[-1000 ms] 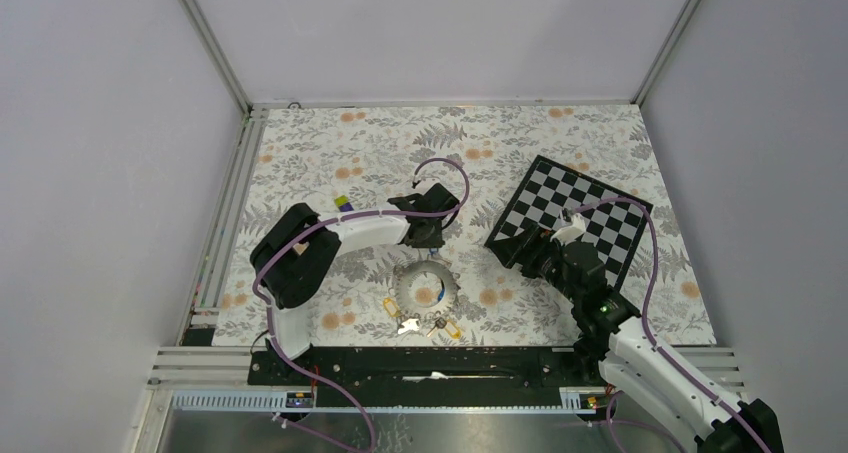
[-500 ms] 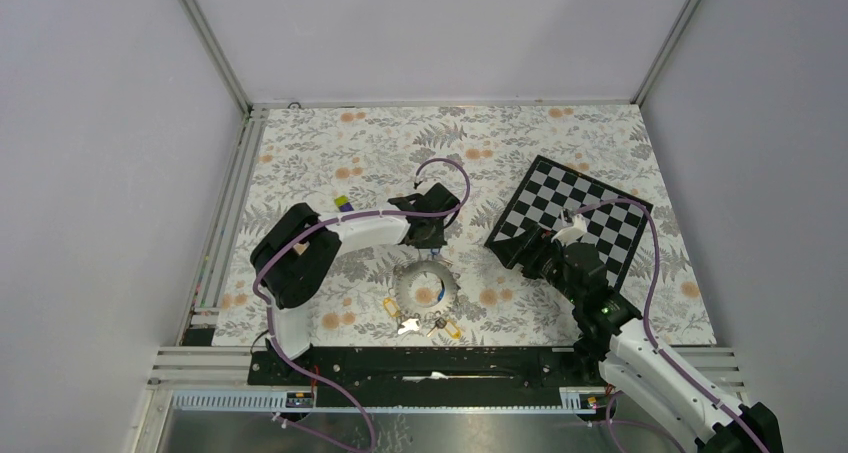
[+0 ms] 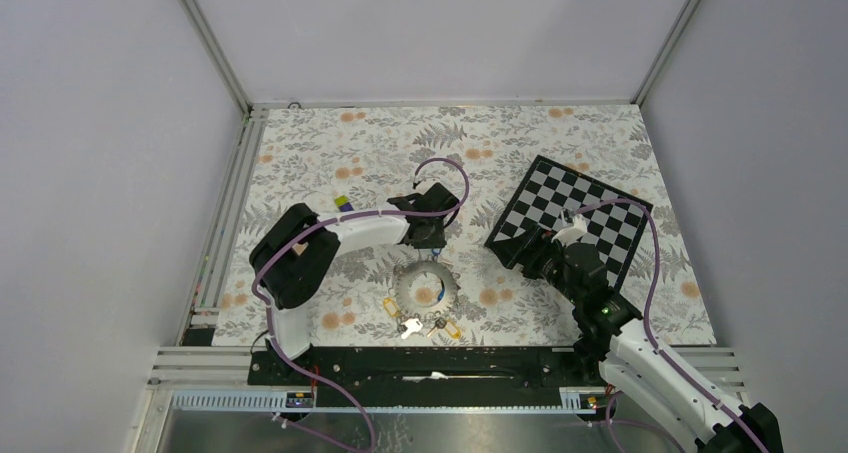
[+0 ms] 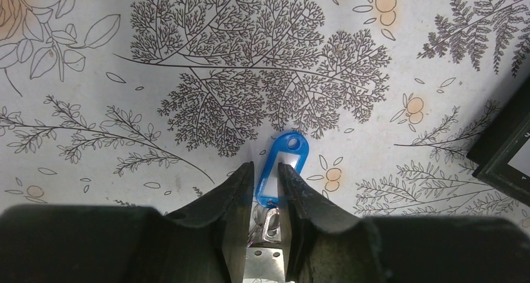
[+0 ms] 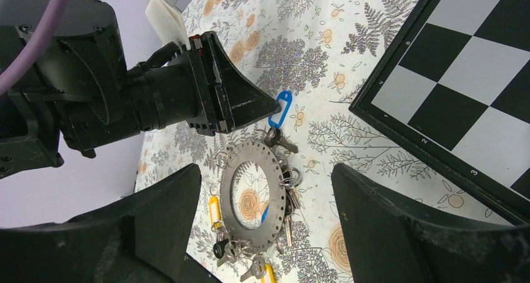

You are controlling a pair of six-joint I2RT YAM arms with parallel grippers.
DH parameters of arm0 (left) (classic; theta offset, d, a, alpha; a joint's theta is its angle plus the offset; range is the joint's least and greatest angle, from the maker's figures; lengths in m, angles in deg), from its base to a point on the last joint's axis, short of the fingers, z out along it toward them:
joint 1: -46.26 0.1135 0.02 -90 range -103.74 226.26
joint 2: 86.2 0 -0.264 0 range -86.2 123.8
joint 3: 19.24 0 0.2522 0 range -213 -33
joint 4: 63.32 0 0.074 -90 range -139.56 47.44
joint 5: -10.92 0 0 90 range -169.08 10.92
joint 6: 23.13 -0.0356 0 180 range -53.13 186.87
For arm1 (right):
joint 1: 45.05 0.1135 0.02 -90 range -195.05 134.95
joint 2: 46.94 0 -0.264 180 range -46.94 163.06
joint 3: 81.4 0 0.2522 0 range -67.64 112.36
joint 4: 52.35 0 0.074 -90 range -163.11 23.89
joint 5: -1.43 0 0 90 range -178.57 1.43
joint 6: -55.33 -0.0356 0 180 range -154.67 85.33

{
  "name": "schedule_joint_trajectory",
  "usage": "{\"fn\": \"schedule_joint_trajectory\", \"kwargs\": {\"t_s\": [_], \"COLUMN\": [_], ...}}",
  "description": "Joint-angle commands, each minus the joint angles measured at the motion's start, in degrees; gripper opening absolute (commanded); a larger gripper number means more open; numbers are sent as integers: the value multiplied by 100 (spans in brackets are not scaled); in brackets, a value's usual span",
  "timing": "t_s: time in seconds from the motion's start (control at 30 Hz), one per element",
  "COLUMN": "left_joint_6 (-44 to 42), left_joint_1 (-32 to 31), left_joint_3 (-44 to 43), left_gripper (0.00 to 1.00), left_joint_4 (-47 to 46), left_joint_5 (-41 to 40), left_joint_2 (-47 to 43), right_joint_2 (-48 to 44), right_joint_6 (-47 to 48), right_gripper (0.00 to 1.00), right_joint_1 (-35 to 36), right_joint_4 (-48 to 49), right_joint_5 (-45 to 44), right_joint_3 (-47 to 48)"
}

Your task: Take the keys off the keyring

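The keyring (image 3: 409, 286) is a flat grey metal ring lying on the floral mat, also in the right wrist view (image 5: 279, 189). Keys hang round it: a yellow tag (image 5: 214, 211), a black head (image 5: 220, 249), silver keys (image 3: 408, 326). My left gripper (image 3: 430, 241) stands at the ring's far edge. Its fingers (image 4: 245, 182) are slightly open around the blue-tagged key (image 4: 282, 164), whose silver loop shows between the jaws. The right wrist view shows the blue tag (image 5: 282, 105) at that gripper's tip. My right gripper (image 5: 265, 173) is wide open and empty, held above and to the right of the ring.
A black-and-white chessboard (image 3: 582, 216) lies at the right, its corner under my right arm (image 3: 600, 308). A small yellow-and-blue block (image 3: 343, 202) sits behind the left arm. A metal rail (image 3: 420, 363) runs along the near edge.
The silver keys at the ring's near edge have shifted slightly. Both arms hold almost the same pose.
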Motion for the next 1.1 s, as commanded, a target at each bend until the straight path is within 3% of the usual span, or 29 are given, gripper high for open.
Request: {"fn": "schedule_joint_trajectory", "kwargs": {"t_s": [0.0, 0.23, 0.43, 0.87, 1.07], "left_joint_6": [71, 128, 121, 33, -38], "left_joint_1": [-3, -70, -116, -349, -357], "left_joint_3": [-83, -14, 18, 5, 20], "left_gripper": [30, 44, 49, 42, 28], "left_joint_4": [56, 46, 46, 362, 573], "left_joint_5": [57, 61, 81, -103, -275], "left_joint_2": [-259, -310, -302, 102, 220], "right_joint_2": [-45, -63, -74, -111, -106], "right_joint_6": [-30, -21, -39, -61, -82], "right_gripper": [84, 84, 84, 84, 84], "right_joint_1": [34, 36, 34, 36, 33], "right_joint_4": [63, 63, 71, 71, 80], "right_joint_5": [-145, -171, -183, -197, -210], "right_joint_3": [19, -14, -55, -93, -105]}}
